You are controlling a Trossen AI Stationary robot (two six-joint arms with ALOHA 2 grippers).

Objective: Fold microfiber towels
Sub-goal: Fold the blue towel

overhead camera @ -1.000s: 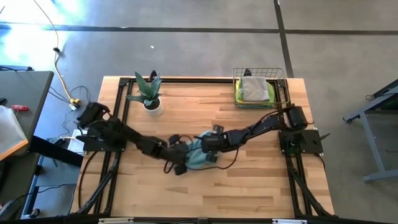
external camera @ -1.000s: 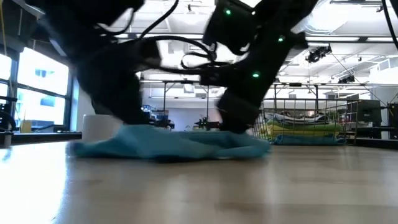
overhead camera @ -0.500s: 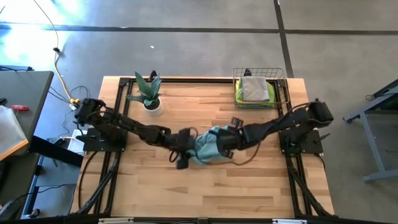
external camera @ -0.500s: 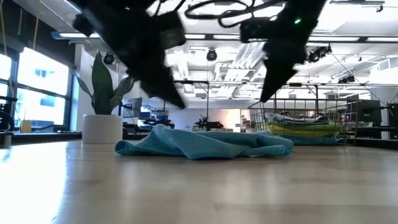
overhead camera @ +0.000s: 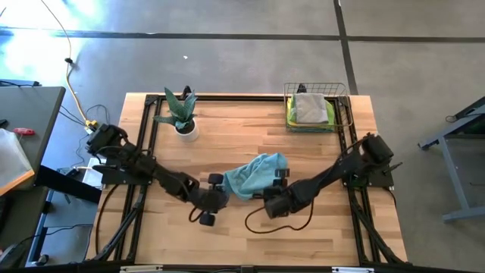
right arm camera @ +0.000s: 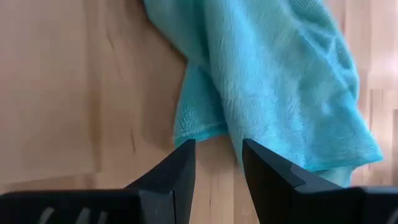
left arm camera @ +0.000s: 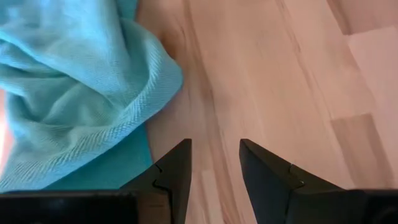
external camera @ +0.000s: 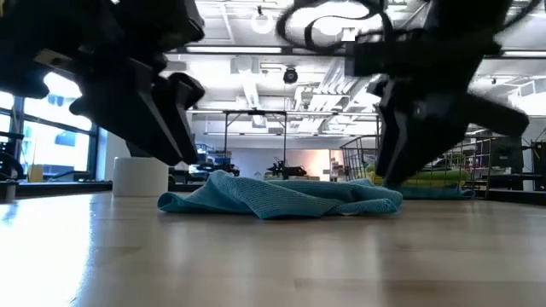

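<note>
The left hand (overhead camera: 214, 199) hovers with fingers parted and nothing between them, just beside the crumpled teal towel (overhead camera: 256, 174). The right hand (overhead camera: 271, 203) hangs near the towel's other edge, likewise parted and empty. The towel lies mid-table (overhead camera: 318, 235); folded towels (overhead camera: 311, 108) fill the wire basket (overhead camera: 347, 114).

1. grey concrete floor (overhead camera: 227, 61) around the wooden table (overhead camera: 250, 243), crossed by dark seam lines.
2. dark desk (overhead camera: 23, 121) at the far left, a yellow cable (overhead camera: 72, 83) on the floor beside it.
3. bright windows (external camera: 51, 128) on the left of the room.
4. strip lights (external camera: 247, 49) across an open ceiling.
</note>
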